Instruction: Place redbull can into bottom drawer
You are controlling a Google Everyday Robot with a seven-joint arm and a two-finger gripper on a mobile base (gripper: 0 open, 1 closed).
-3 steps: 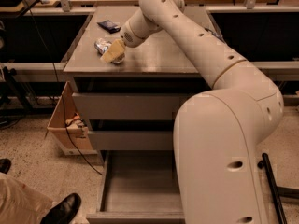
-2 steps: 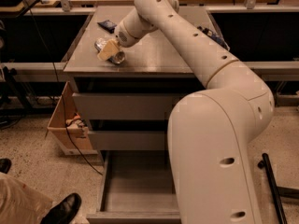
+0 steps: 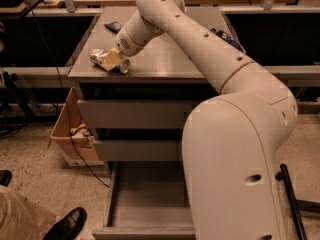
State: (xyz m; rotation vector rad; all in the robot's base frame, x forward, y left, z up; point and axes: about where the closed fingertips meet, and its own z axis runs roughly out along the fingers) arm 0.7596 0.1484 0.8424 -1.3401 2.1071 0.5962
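Cabinet: grey metal, three drawers, flat top (image 3: pixel 170 59).

Bottom drawer (image 3: pixel 150 204): pulled out towards the camera, its inside floor bare where it showed. The right part was hidden behind the robot's white body (image 3: pixel 235 169). The two shallower drawers above, middle (image 3: pixel 137 150) and top (image 3: pixel 132 113), were both pushed in.

Redbull can (image 3: pixel 96 57): lay on its side on the cabinet top, near the front left corner. Silver ends showed on either side of the gripper. The can was not in the drawer.

Gripper (image 3: pixel 112 60): down at the can, with a tan part lying across the can's middle and covering it. Whether it gripped the can or only sat over it could not be told.

Arm (image 3: pixel 200 39): white, reached from the body at lower right up and across the cabinet top, then bent down to the left at the wrist.

Other things seen:
- Small flat dark blue packet (image 3: pixel 113 27), on the cabinet top behind the can, well apart from it.
- Dark object with pale markings (image 3: pixel 227 38), at the right edge of the top, partly behind the arm.
- Open cardboard box (image 3: pixel 64 129), on the floor against the cabinet's left side, with a black cable running past it.
- Black shoe (image 3: pixel 67 225) and a tan trouser leg, lower left corner.
- Black rod (image 3: pixel 292 204), on the speckled floor at right.
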